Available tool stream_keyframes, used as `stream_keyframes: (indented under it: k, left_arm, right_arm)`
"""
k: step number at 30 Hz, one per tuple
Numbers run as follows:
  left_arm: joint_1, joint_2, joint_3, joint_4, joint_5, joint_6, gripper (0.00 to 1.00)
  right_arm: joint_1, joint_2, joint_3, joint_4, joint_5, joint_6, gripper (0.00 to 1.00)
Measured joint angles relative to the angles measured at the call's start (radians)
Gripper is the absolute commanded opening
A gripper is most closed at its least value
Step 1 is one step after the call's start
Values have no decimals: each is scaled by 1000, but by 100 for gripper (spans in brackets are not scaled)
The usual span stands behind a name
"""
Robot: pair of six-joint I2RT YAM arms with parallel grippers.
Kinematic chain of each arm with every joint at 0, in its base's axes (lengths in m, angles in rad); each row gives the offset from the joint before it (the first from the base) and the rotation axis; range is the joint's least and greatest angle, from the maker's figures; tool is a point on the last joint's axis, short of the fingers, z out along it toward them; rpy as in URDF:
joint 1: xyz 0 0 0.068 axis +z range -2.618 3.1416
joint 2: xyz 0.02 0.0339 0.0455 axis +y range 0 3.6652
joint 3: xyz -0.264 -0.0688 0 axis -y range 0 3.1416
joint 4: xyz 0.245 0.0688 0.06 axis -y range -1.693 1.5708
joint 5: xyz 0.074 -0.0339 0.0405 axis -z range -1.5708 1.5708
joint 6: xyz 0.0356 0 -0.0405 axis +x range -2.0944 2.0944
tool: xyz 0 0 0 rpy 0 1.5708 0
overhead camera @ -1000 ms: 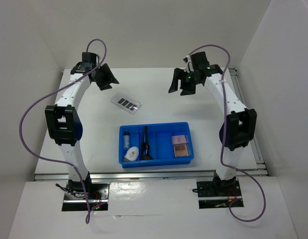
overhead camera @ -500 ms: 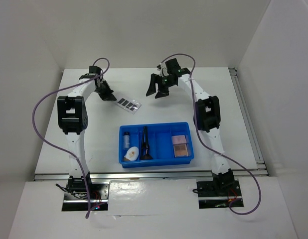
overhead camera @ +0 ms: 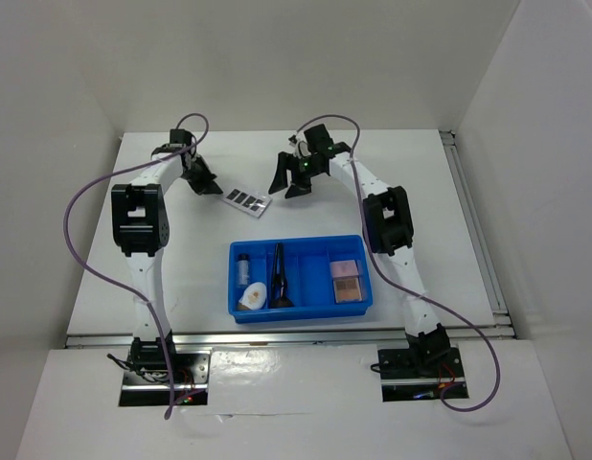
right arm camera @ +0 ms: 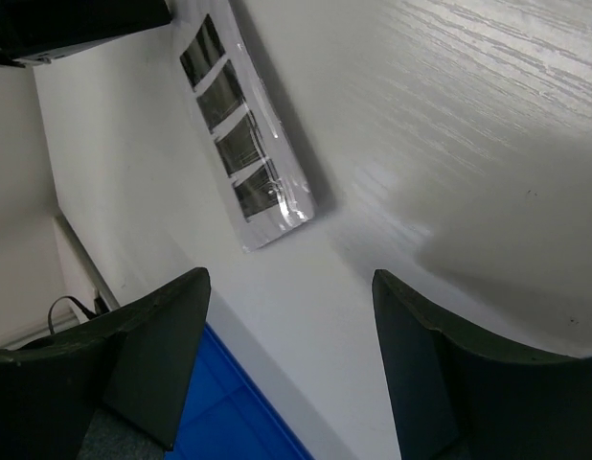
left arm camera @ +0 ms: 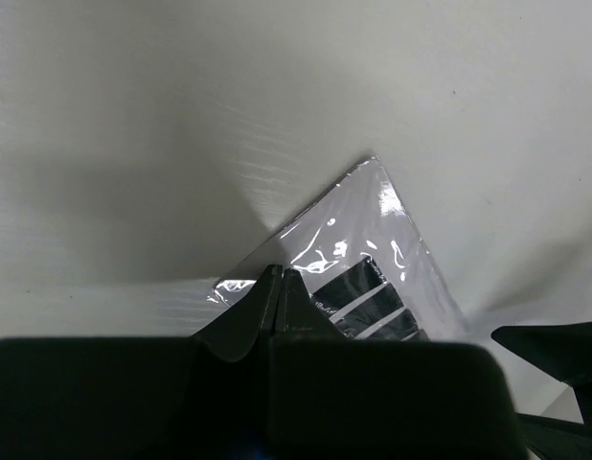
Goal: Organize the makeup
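counter (overhead camera: 421, 192): white, walled on three sides; two arms bolted at its near edge.

left arm (overhead camera: 135, 216): white and black, reaching to the far left part of the counter. left claw (overhead camera: 208, 182): fingers pressed together, tips down at the left end of the palette. in the wrist view the tips (left arm camera: 280, 278) overlap the palette's near edge; whether that edge is pinched between them cannot be told.

right arm (overhead camera: 384, 220): reaching to the far middle of the counter. right claw (overhead camera: 288, 182): fingers spread apart, nothing between them, poised just beside the palette's right end and not touching it (right arm camera: 291, 287).

blue divided tray (overhead camera: 296, 241): near the middle of the counter's near edge, long side along that edge.

clear palette (overhead camera: 247, 200): four dark pans in a row, lying flat on the bare counter between the two claws, toward the far edge, left of centre, apart from the tray.

black brushes (overhead camera: 279, 278): second compartment from the tray's left end, lying lengthwise.

pink square (overhead camera: 345, 269) and tan square (overhead camera: 347, 290): rightmost compartment, side by side, the tan one nearer the near edge.

white oval piece (overhead camera: 253, 295): leftmost compartment, near end.

clear vial (overhead camera: 244, 266): black cap, leftmost compartment, far end, just beside the oval piece.
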Motion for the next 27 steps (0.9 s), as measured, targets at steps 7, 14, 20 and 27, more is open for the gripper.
stream_keyframes:
  k: [7, 14, 20, 27]
  left_arm:
    - [6, 0, -10, 11, -10, 3, 1]
    - [8, 0, -10, 16, -8, 9, 0]
    - [1, 15, 8, 10, 19, 38, 0]
    - [-8, 48, 47, 2, 89, 63, 0]
  right_arm:
    - [1, 4, -40, 10, 10, 2, 76]
    - [1, 1, -74, 35, -7, 10, 76]
    - [1, 1, -82, 58, -23, 32, 76]
    - [2, 8, -86, 92, -29, 72, 76]
